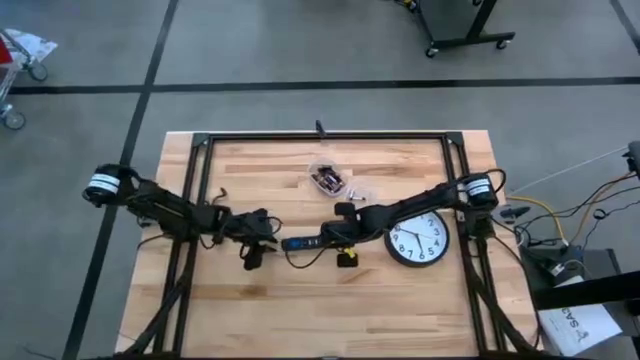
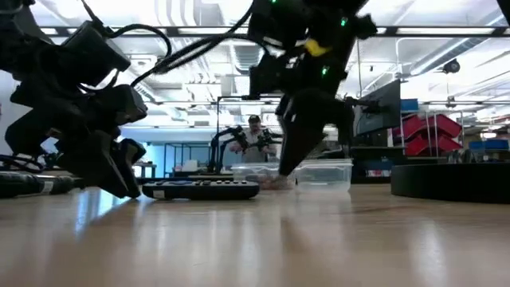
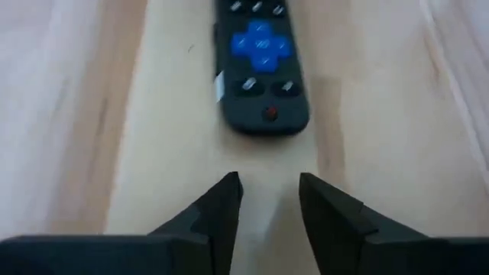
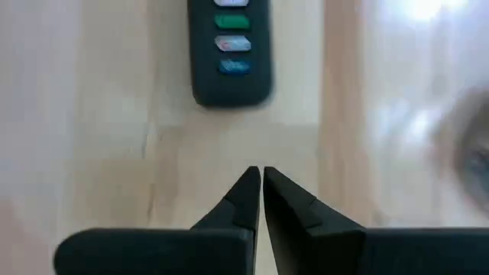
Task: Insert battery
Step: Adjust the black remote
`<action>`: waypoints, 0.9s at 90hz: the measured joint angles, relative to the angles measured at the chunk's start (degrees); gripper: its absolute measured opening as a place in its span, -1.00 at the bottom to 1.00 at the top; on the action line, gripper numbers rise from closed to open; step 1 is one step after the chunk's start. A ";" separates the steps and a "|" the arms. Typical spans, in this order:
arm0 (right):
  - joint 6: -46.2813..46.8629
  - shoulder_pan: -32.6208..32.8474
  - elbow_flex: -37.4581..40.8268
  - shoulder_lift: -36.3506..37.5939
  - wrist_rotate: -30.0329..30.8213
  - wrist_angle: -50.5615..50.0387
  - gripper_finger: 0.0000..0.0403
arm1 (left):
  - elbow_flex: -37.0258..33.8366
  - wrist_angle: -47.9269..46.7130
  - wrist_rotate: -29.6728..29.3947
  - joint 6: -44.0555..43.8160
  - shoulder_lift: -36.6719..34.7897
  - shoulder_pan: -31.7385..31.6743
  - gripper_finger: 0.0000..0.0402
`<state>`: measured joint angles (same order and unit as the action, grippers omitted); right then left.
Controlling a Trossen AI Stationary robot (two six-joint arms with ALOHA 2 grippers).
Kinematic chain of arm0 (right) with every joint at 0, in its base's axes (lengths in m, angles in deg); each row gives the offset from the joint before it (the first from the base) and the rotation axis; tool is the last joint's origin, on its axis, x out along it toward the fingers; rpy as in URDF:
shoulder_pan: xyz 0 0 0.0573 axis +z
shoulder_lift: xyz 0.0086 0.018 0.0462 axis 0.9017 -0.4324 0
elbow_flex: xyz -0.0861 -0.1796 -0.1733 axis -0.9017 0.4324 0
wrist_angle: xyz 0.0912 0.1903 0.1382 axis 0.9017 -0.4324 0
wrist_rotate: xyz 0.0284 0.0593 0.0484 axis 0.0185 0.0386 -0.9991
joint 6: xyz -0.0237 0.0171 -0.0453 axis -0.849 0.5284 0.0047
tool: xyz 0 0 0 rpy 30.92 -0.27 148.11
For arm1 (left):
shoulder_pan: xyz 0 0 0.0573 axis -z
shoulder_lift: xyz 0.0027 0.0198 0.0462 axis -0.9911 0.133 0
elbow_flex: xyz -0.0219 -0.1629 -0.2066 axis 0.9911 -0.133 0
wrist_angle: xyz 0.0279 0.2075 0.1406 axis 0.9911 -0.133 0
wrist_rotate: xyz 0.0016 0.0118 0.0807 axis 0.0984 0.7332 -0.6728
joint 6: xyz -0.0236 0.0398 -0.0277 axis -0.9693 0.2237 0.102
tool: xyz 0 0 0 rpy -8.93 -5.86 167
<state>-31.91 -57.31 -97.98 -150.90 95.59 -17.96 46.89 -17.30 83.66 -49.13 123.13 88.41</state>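
On the wooden table [image 1: 400, 300], the remote [image 1: 305, 242] lies buttons-up between both arms. The left tool [image 3: 269, 200] stands slightly open, empty; the right tool [image 4: 262, 191] nearly closed, empty. Flipping the remote should precede fetching batteries from the container [image 1: 327, 178] beyond.

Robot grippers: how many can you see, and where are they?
2. The left gripper hovers by one end of the remote, fingers slightly apart. The right gripper is at its other end, fingers closed and empty.
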 joint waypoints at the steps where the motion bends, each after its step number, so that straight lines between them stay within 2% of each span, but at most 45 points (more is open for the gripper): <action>1: -0.02 0.00 0.01 0.19 0.17 -0.06 -0.99 | 0.00 -0.70 -0.03 -0.06 -0.69 -0.15 -0.39; 12: -0.66 -0.11 0.68 1.85 -0.04 3.45 -0.99 | -0.09 -4.94 -0.97 -1.99 -8.85 -0.97 -0.38; 19: -2.49 -0.11 0.81 1.86 -1.94 7.66 -0.99 | -0.68 -10.13 -3.14 -2.65 -11.46 -0.95 -0.38; 28: -4.37 -0.09 1.04 1.13 -3.81 12.16 -0.98 | -2.14 -10.63 -3.99 -5.29 -11.48 -0.65 -0.41; 46: -6.08 -0.39 1.01 1.13 -6.29 16.19 -0.82 | -2.14 -0.11 -3.68 -6.50 -5.94 1.42 -0.42; 58: -5.71 -0.98 1.45 2.71 -6.39 15.14 -0.73 | -0.50 -3.99 -3.65 -6.14 -7.89 1.41 -0.44; 67: -5.67 -1.15 2.52 5.51 -6.31 15.36 -0.74 | 0.44 -9.34 -3.89 -5.91 -13.77 1.32 -0.46; 81: -2.56 -1.04 7.24 7.19 -6.40 16.85 -0.85 | 0.85 -9.25 -3.16 -5.06 -25.19 1.41 -0.51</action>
<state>-34.47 -58.35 -90.75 -143.71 89.18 -1.11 47.74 -26.55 80.50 -54.19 97.94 89.82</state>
